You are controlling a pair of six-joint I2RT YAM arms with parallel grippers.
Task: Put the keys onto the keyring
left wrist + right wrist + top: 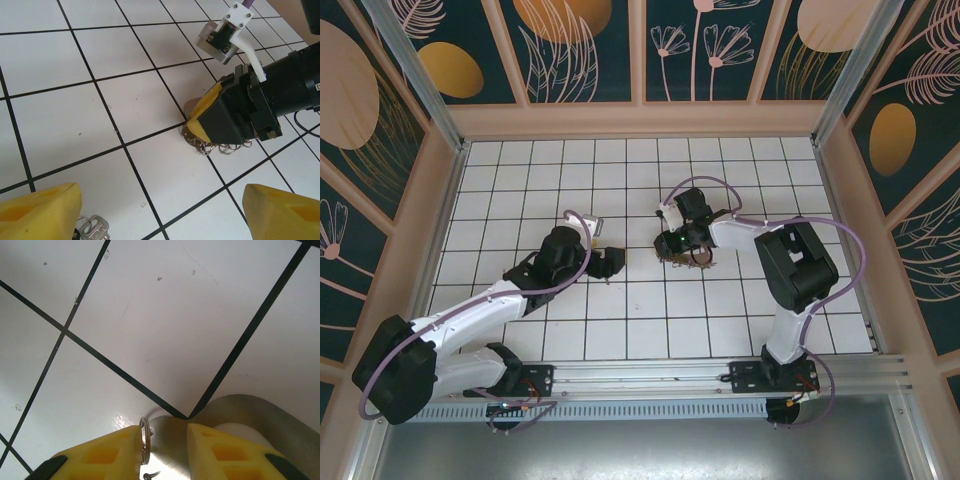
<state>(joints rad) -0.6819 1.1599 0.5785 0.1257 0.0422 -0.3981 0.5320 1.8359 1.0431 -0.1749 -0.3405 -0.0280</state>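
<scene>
We see the left gripper (pixel 608 262) open and raised beside the keys (pixel 95 227), the right gripper (pixel 683 250) tipped down onto the keyring (pixel 222 148), grasp we cannot tell.

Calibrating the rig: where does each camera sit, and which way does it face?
Top external: above, behind the bases, looking down at the tiled table; left arm, right arm, left tool, right tool.
Left wrist: on the left arm, looking across tiles at the right tool; own yellow fingers at bottom corners.
Right wrist: low over the tiles, looking down; own fingers flank a metal ring.
Shared: top and left wrist both see the right tool.
</scene>
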